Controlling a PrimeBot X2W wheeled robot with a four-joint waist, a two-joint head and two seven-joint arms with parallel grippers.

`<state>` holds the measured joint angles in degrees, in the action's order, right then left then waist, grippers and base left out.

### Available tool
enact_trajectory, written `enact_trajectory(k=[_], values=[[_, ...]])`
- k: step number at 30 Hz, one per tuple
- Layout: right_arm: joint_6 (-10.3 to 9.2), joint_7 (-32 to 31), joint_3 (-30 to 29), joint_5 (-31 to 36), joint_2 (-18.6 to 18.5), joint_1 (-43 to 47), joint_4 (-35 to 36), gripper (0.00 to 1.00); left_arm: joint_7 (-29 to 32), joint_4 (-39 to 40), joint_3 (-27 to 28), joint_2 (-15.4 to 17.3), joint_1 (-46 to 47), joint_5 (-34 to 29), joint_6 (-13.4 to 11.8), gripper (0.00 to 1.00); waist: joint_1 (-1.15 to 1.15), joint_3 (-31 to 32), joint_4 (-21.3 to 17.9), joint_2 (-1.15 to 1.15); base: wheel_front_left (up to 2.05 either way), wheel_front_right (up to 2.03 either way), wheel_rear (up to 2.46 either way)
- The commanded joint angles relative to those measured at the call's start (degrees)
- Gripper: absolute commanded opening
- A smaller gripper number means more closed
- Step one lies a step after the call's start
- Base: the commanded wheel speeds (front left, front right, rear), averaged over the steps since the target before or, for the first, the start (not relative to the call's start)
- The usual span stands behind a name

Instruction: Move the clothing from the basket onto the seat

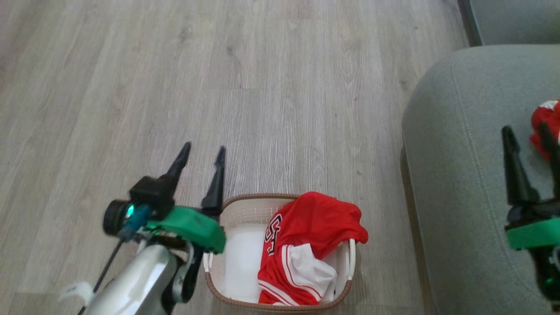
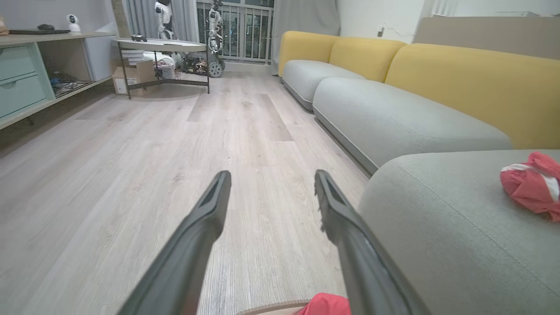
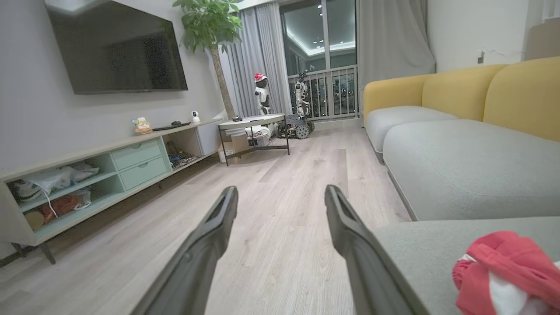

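Hovering with fingers spread and empty, the left gripper (image 1: pixel 204 147) is over the wood floor (image 1: pixel 284 78), just beside the basket (image 1: pixel 245 199). The basket holds a red jersey (image 1: pixel 313 227) draped over its right rim. The right gripper (image 1: pixel 525 127), likewise spread, hangs above the seat (image 1: pixel 455 175), near a second red garment (image 1: pixel 542 116) lying on it.

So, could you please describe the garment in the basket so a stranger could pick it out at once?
Beside the grey-green seat, a cream basket stands on the floor. The red garment heaped inside it shows black-and-white lettering, unlike the red bundle lying up on the seat.
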<state>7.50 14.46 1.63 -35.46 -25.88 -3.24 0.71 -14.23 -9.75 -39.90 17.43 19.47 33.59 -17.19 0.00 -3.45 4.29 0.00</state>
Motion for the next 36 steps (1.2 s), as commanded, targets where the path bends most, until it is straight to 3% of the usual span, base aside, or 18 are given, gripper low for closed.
enact_trajectory(k=[1,9,16,27,36], values=[[-0.01,0.5,0.0,0.5,-1.1,-0.5,2.3,1.0,-0.7,1.6,3.0,1.6,1.4,-0.3,-0.2,1.0,0.0,0.4,0.1,0.0,0.0,0.0,0.0],[-0.01,0.5,-1.3,6.9,6.2,4.3,3.9,1.0,-0.8,3.6,13.0,-0.8,-8.0,-6.2,2.1,1.0,0.0,2.9,-0.8,0.0,0.0,0.0,0.0],[-0.01,0.5,-1.0,11.2,9.8,6.3,4.3,1.0,-0.8,6.0,20.6,-4.2,-13.8,-11.6,4.5,1.0,0.0,3.4,-1.9,0.0,0.0,0.0,0.0],[-0.01,0.5,0.6,11.8,10.3,5.4,3.9,1.0,-0.8,5.3,26.7,-8.8,-15.6,-17.1,9.5,1.0,0.0,3.3,-2.8,0.0,0.0,0.0,0.0],[-0.01,0.5,0.6,11.1,9.7,4.5,3.9,1.0,-0.8,4.6,29.5,-11.3,-15.8,-19.8,12.0,1.0,0.0,2.8,-3.6,0.0,0.0,0.0,0.0]])
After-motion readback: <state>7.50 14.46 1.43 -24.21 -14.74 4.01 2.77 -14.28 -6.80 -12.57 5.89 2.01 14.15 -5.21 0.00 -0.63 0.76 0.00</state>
